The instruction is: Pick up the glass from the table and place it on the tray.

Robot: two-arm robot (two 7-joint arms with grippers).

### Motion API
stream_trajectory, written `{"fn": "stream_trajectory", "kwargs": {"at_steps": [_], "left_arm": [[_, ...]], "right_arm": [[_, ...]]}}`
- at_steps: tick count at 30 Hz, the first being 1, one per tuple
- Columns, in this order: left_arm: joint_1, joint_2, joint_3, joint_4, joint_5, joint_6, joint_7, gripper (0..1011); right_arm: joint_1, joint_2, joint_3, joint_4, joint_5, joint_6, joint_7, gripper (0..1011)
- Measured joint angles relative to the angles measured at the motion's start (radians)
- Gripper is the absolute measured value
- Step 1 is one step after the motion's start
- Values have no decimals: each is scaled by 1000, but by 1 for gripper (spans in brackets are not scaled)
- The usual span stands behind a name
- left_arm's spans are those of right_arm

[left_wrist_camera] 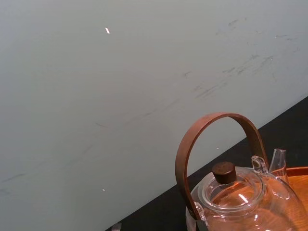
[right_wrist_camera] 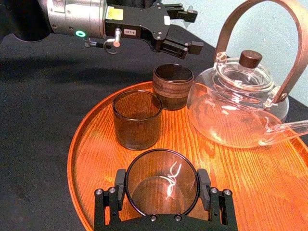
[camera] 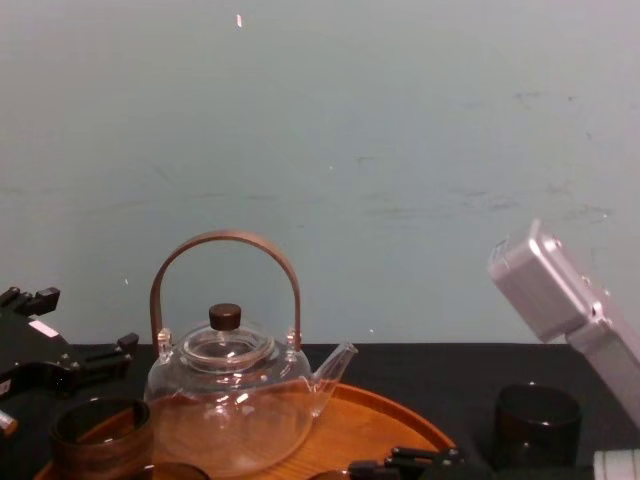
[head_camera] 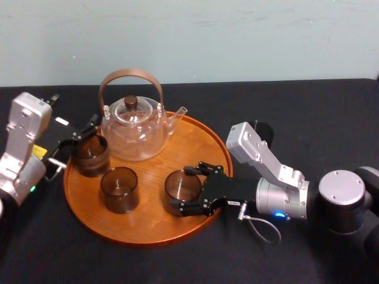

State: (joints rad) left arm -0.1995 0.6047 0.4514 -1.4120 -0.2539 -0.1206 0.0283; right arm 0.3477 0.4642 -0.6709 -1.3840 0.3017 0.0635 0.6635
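**Glass down on tray, right pincer not yet off it**

The glass point(right_wrist_camera: 162, 183) stands upright on the tray point(right_wrist_camera: 269, 192), nr the tray's right rim, on the side toward the table's near edge. The right pincer point(head_camera: 182, 189) comes in low from the right, over that rim, w/ one finger each side of the glass. Both pads look to bear on the wall, so I read it as clenched on the glass. The base seems flat on the wood, so prob. the placing is all but done & the grip only steadies it till release. The glass is empty.

The tray carries 3 more items:
- A plain tumbler point(head_camera: 118, 189) toward the tray's middle, near the glass but apart from it.
- A banded tumbler point(head_camera: 90, 155) by the left rim.
- A clear teapot point(head_camera: 133, 133) by the far rim, lid on, spout toward the right.

None shows any liquid. The glass has its own bare patch, so the fingers should be able to open w/o knocking a neighbour.

The left pincer point(right_wrist_camera: 192, 30) hangs at the tray's left rim, just beside the banded tumbler. Its fingers are spread w/ nothing btwn them, so it's idle.

Off the tray, a dark cup point(camera: 538, 425) sits on the table point(head_camera: 331, 118) behind the right arm, toward the far edge. Its contents can't be seen.
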Motion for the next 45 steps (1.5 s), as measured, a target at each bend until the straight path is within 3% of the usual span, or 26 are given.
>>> {"fn": "stream_trajectory", "kwargs": {"at_steps": [10,16,35,45], "left_arm": [[0,0,0,0,0,0,0,1001],[0,0,0,0,0,0,0,1001],[0,0,0,0,0,0,0,1001],[0,0,0,0,0,0,0,1001]], "right_arm": [[-2,-3,-2,8,-12,5,-8,905],[-3,-2,-2,10,-15,10,-7,1002],[-2,-2,0,9,-12,8,-6,1002],[-28,27,24,-28,28,-8,16,1002]]}}
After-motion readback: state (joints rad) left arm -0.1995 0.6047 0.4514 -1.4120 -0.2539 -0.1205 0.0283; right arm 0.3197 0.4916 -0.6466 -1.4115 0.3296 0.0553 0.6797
